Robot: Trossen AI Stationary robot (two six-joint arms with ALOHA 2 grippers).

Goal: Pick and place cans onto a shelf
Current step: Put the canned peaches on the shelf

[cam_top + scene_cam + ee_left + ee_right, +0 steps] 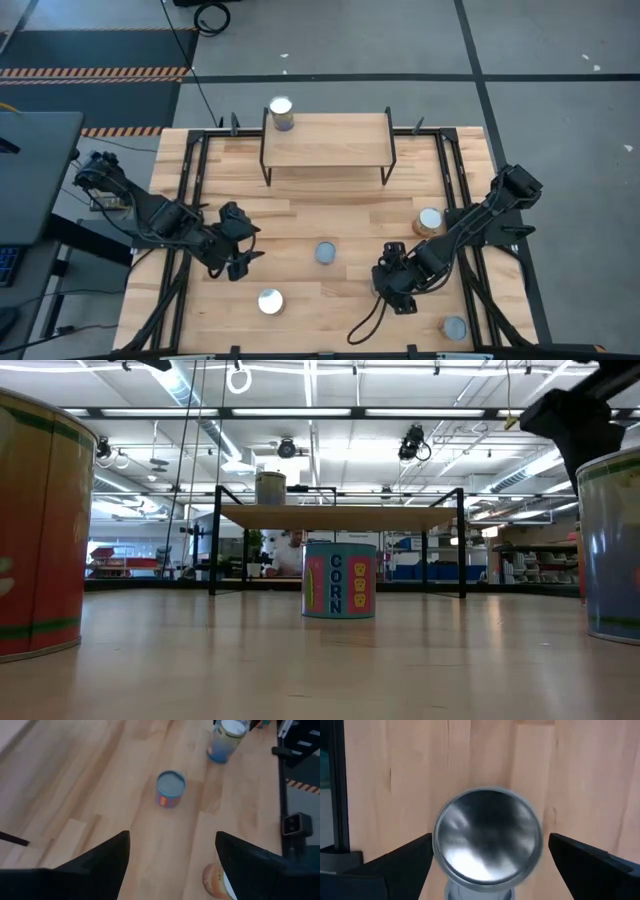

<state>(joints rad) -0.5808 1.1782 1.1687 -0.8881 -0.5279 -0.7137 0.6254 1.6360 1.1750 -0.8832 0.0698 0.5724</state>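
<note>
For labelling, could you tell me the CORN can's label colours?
Bluish-teal CORN can, pink panel, yellow lettering; low view shows it best.

We see a slatted wooden table [300, 310] carrying the shelf [330, 140] and several cans. One can [281, 113] stands on the shelf's top board.

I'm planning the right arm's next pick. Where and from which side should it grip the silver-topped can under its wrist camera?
Take the silver-topped can by its round side wall, coming straight down from above. It stands upright with its flat lid facing up, and the right tool is open with one finger on each side of it, so closing across the cylinder should likely hold it.
</note>
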